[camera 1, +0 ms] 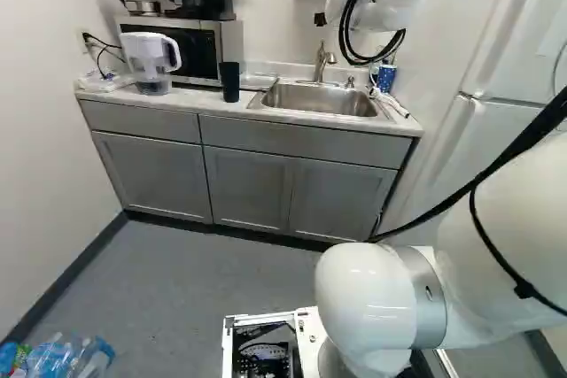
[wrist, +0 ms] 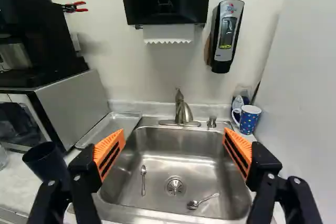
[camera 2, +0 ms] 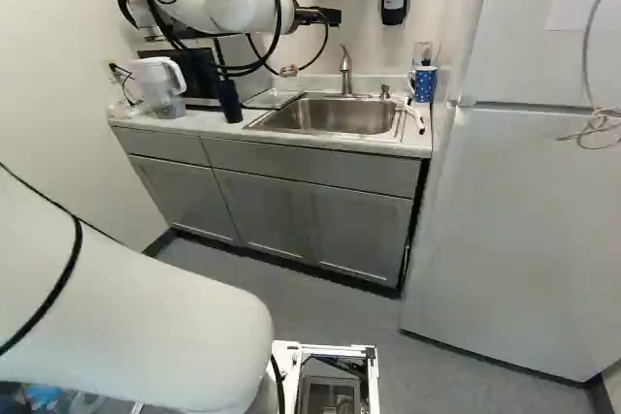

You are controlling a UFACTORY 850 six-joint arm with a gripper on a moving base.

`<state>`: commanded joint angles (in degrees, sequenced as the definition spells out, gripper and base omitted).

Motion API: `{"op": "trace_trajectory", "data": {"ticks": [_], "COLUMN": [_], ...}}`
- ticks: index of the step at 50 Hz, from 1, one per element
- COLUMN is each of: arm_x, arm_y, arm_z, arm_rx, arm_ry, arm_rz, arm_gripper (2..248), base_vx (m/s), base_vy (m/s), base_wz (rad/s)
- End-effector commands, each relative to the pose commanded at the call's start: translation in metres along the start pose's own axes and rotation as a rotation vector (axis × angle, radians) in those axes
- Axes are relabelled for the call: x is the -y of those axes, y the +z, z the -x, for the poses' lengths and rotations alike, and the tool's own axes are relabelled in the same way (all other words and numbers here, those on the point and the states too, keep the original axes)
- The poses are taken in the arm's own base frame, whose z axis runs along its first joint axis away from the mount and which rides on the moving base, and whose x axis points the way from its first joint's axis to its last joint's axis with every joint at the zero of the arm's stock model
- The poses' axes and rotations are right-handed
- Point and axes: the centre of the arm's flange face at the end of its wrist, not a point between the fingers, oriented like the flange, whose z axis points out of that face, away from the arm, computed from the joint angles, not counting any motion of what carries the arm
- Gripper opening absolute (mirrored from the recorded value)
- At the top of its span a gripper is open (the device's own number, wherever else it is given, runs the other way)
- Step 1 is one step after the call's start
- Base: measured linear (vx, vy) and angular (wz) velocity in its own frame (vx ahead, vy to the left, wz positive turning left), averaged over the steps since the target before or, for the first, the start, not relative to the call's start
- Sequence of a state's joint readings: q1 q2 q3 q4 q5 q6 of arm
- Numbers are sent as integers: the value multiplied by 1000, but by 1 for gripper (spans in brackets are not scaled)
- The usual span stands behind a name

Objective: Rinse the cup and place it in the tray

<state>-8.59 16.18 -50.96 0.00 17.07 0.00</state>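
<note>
the end effector (wrist: 174, 131) is released, its fingers spread wide with nothing between them; it faces the sink (wrist: 157, 153), an aim that suits an approach but leaves the dark cup (wrist: 46, 162) outside its reach to the left. the cup stands upright on the tabletop (camera 1: 190, 104), left of the sink and near the front edge, where it is probably easiest to grasp. the tray (wrist: 109, 127) lies between the microwave (wrist: 79, 103) and the sink, towards the far wall, so the transfer after rinsing should be short. the faucet (wrist: 181, 109) stands behind the basin; no water is visible. the patterned mug (wrist: 248, 121) at the right is a second candidate, so confirm the target before closing
</note>
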Motion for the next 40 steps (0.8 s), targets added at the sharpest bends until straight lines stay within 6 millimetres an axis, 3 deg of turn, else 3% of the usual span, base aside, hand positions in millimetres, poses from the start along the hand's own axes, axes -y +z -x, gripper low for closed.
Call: {"op": "trace_trajectory", "data": {"ticks": [40], "arm_x": [0], "arm_y": [0], "arm_z": [0], "arm_rx": [0], "arm_ry": [0], "arm_rz": [0], "arm_gripper": [247], "base_vx": [124], "base_vy": [-13], "base_wz": [17]}}
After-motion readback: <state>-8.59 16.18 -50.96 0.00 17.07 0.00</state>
